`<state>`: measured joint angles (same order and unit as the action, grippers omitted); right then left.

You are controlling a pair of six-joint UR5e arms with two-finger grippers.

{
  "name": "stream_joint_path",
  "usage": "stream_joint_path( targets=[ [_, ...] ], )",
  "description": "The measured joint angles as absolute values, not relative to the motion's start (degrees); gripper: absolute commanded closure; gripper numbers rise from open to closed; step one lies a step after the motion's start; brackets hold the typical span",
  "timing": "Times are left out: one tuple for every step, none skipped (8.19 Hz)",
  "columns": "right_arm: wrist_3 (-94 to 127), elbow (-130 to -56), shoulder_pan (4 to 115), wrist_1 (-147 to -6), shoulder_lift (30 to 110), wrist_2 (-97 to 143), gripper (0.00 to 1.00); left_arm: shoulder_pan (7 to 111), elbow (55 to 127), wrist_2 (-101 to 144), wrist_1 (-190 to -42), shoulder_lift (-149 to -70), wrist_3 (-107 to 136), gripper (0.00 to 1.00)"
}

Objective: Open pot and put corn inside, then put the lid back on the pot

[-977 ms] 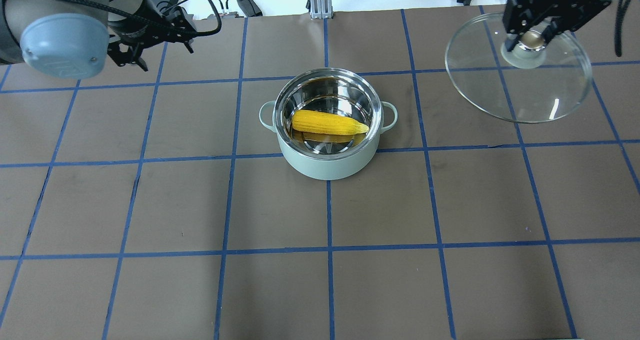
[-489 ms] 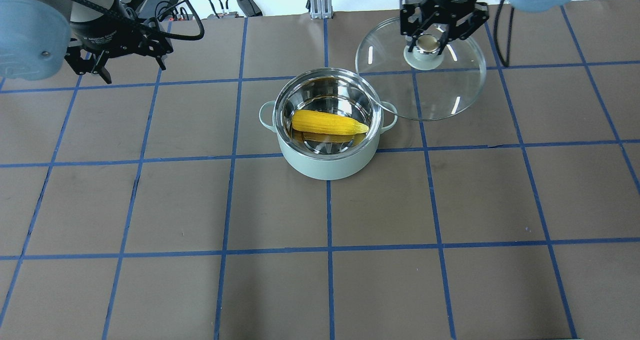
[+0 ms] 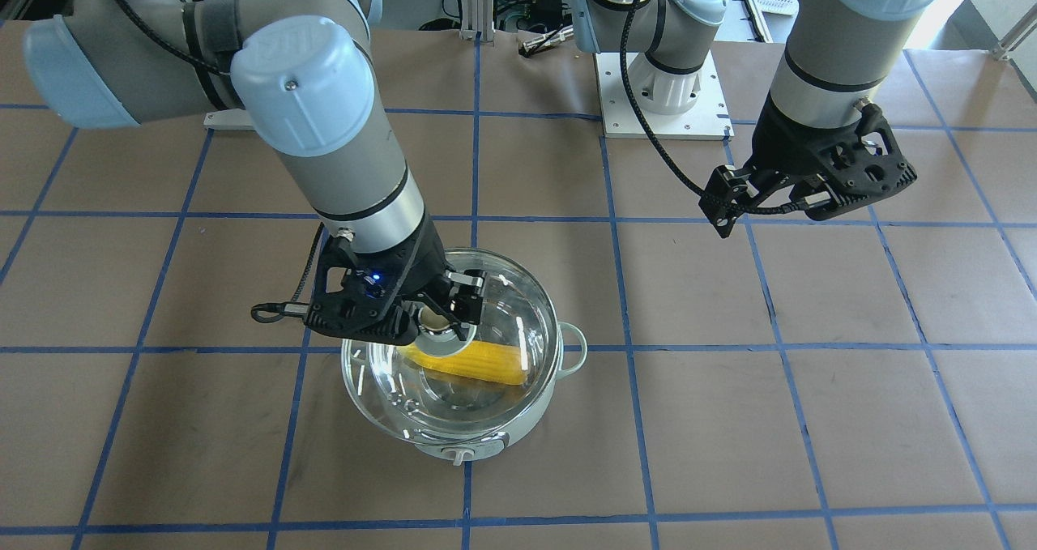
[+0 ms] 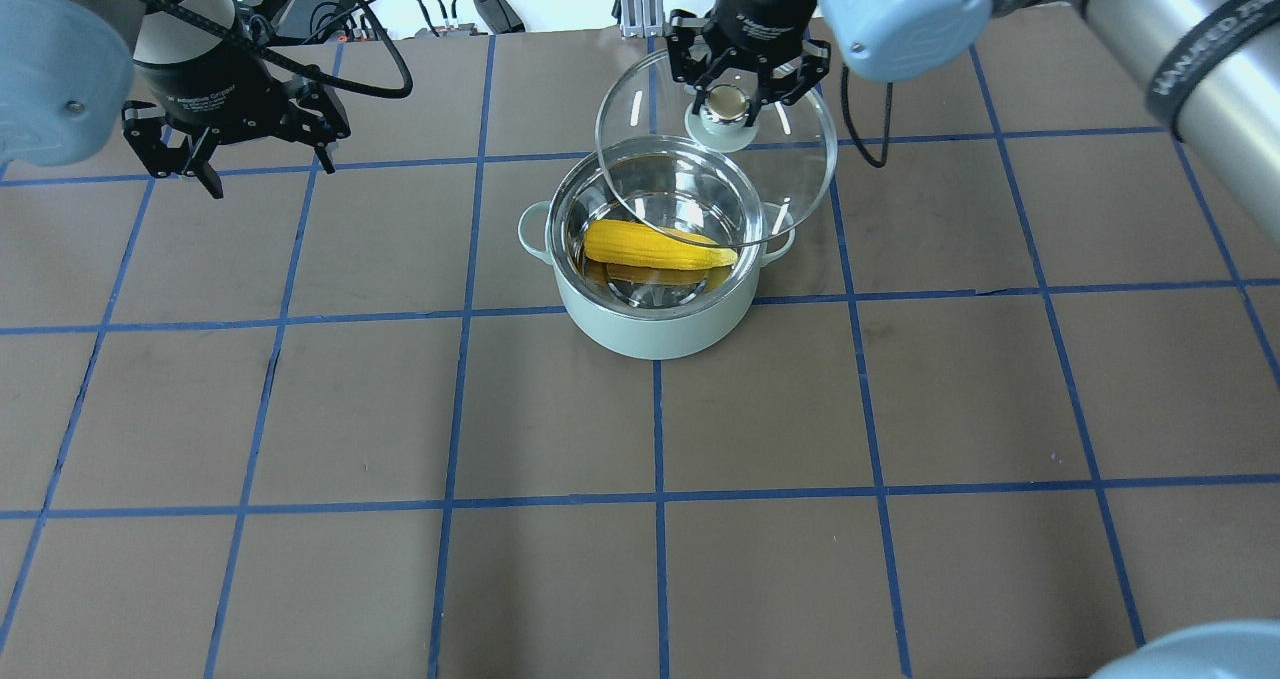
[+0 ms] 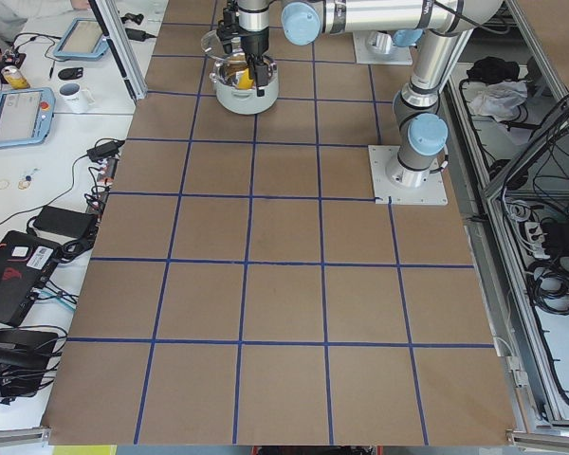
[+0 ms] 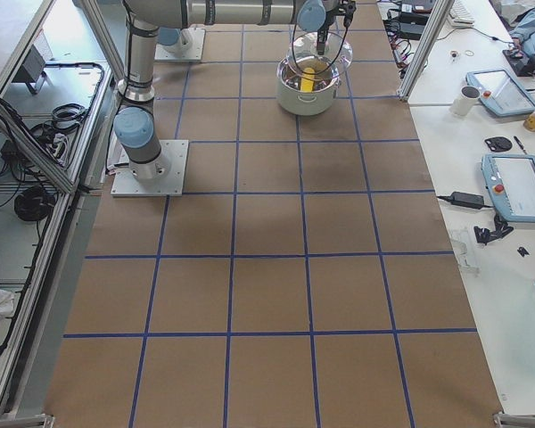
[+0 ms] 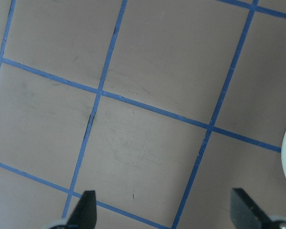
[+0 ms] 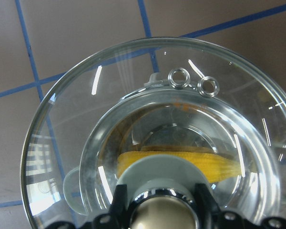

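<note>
We see the left gripper (image 7: 163, 194) spread wide and empty over the worktop (image 4: 400, 409), at 10 o'clock from the pot (image 4: 650, 331). The corn (image 4: 655, 244) lies inside the pot. At 1 o'clock, the right gripper (image 4: 727, 104) clamps the knob of the lid (image 4: 785, 164), held aloft over the rim.

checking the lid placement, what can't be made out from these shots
Gap between lid and pot: the overhead view gives no height, both side views show them too small.
Right hand grip on the knob: cut off by the right wrist view's bottom edge.
One corn end: behind the right hand, front-facing view.
Left hand: only fingertips show in its wrist view.
</note>
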<state>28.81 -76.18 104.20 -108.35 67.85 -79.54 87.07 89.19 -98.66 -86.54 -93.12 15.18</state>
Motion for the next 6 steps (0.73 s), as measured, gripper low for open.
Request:
stream_joint_path(
  targets=[
    [30.5,-76.1,105.3,-109.3,66.7,-78.5,0.92,87.3,89.2,-97.4,-86.9,-93.1,14.1,0.0],
    [31.2,-76.3,106.0,-109.3,65.7,-78.0,0.92,87.4,89.1,-94.0,-86.9,-93.3,11.4,0.0],
    [30.7,-76.5,106.3,-107.8,65.2,-77.9,0.92,87.4,89.0,-91.3,-86.9,-93.4,6.3,0.0],
    [29.4,-76.7,106.5,-106.5,65.0,-78.2,0.92,87.5,89.0,-89.9,-86.9,-92.9,2.1,0.0],
    [28.4,-76.8,106.5,-105.9,65.0,-78.4,0.92,87.5,89.1,-89.7,-87.0,-92.3,0.1,0.0],
    [27.8,-76.8,106.5,-105.7,64.9,-78.6,0.92,87.5,89.3,-89.7,-87.1,-91.7,-0.6,0.0]
  ],
)
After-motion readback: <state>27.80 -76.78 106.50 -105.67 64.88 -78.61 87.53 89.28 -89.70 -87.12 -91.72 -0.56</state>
